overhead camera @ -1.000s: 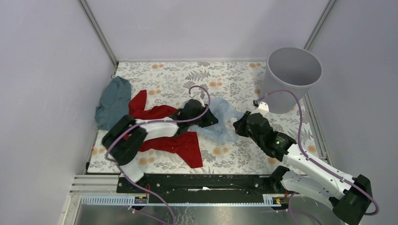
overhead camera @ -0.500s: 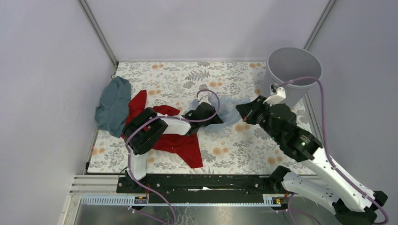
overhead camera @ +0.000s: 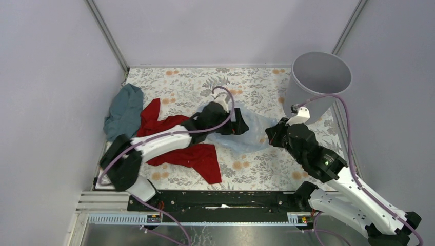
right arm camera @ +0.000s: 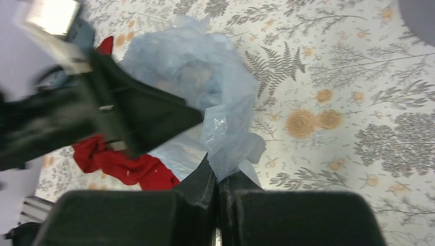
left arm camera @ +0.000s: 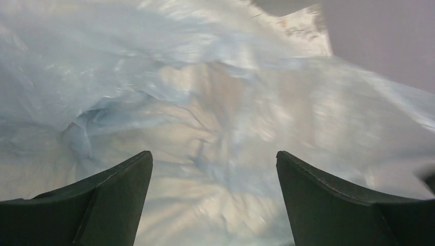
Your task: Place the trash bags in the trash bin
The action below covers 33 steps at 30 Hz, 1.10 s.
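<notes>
My right fingers (right arm camera: 197,185) pinch the bag (right arm camera: 190,66); left fingers (left arm camera: 115,187) gape wide at its blurred film, possibly touching; bin (overhead camera: 320,77) nearby.

The place is a robot test cell in a lab, dressed with household things. Plain pale lilac panels (overhead camera: 51,77) close it in on three sides, joined at the back corners by bare aluminium posts (overhead camera: 106,35). The table wears a floral-print covering (overhead camera: 195,82). Along its near edge a black mounting rail (overhead camera: 220,200) sits on slotted metal framing (overhead camera: 102,197) and carries the left arm (overhead camera: 159,143) and the right arm (overhead camera: 328,169), each trailing a purple cable (overhead camera: 350,134). The props are domestic: a grey trash bin (overhead camera: 320,82), a pale blue trash bag (overhead camera: 251,130), a red cloth (overhead camera: 197,159) and a teal-grey cloth (overhead camera: 123,113)
</notes>
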Motion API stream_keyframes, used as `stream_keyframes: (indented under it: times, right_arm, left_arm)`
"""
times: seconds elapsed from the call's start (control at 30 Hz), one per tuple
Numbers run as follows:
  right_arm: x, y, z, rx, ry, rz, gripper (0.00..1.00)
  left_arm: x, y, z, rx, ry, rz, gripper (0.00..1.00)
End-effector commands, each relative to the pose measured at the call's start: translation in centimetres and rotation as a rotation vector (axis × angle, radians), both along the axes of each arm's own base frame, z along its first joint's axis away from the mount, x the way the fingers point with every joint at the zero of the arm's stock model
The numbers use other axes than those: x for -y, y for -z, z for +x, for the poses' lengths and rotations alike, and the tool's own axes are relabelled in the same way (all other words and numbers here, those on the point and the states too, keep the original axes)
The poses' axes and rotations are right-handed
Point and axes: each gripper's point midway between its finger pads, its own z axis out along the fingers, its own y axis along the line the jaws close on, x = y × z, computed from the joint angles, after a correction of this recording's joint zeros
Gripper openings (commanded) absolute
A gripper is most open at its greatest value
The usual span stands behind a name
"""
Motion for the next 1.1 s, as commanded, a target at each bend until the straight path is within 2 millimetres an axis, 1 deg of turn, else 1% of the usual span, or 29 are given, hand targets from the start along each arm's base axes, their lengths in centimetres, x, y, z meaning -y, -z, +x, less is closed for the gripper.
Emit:
stream_keyframes:
  times: [0.0,0.03,0.07,0.13,0.17,0.27,0.33,0.37,0.47,0.53,0.6,0.7,0.73,0.8,0.83,0.93,1.07]
  right_arm:
    - [2.3,-1.1,0.1,0.082,0.055,-0.063,0.0]
    - [2.5,-1.1,0.1,0.088,0.057,-0.07,0.0]
    - [2.7,-1.1,0.0,0.092,0.06,-0.073,0.0]
    - [2.9,-0.9,-0.1,0.093,0.059,-0.085,0.0]
    - [2.9,-0.8,-0.1,0.093,0.058,-0.089,0.0]
    - [3.2,-0.4,-0.1,0.091,0.066,-0.106,0.0]
    - [3.3,-0.3,0.0,0.091,0.069,-0.11,0.0]
    - [3.3,-0.4,0.0,0.092,0.069,-0.109,0.0]
    - [3.2,-0.4,0.0,0.092,0.066,-0.104,0.0]
    - [3.2,-0.3,-0.1,0.092,0.063,-0.101,0.0]
    - [3.1,-0.2,-0.2,0.091,0.056,-0.099,0.0]
    - [3.0,-0.1,-0.3,0.087,0.047,-0.1,0.0]
    - [3.0,-0.1,-0.3,0.086,0.044,-0.099,0.0]
    - [3.0,-0.3,-0.5,0.088,0.042,-0.094,0.01]
    - [3.0,-0.4,-0.5,0.091,0.042,-0.091,0.01]
    - [3.0,-0.2,-0.6,0.09,0.038,-0.087,0.01]
    - [2.9,0.6,-0.6,0.079,0.036,-0.088,0.01]
  left_arm:
    - [-3.4,-5.4,-2.8,0.106,0.066,-0.009,0.98]
    - [-4.6,-6.9,-3.3,0.136,0.062,-0.02,0.99]
    - [-5.6,-7.6,-3.6,0.155,0.053,-0.019,0.99]
    - [-8.1,-8.6,-3.7,0.194,0.013,0.0,0.99]
    - [-9.6,-8.8,-3.4,0.203,-0.028,0.018,0.99]
    - [-14.6,-8.2,-2.5,0.185,-0.175,0.055,0.99]
    - [-16.7,-7.1,-2.4,0.158,-0.246,0.048,0.99]
    - [-17.5,-6.2,-2.4,0.136,-0.274,0.048,0.99]
    - [-18.1,-3.3,-2.4,0.074,-0.288,0.035,0.99]
    - [-17.9,-0.9,-2.2,0.031,-0.267,0.007,0.99]
    - [-17.7,0.6,-1.6,-0.02,-0.254,-0.049,0.99]
    - [-17.5,1.4,-0.6,-0.008,-0.276,-0.093,0.97]
    - [-17.4,1.4,-0.1,0.004,-0.286,-0.111,0.95]
    - [-16.8,1.6,0.7,0.009,-0.285,-0.129,0.86]
    - [-16.5,2.2,1.1,-0.006,-0.282,-0.12,0.83]
    - [-15.9,3.0,2.1,-0.017,-0.267,-0.113,0.79]
    - [-15.9,3.6,3.5,-0.011,-0.283,-0.077,0.72]
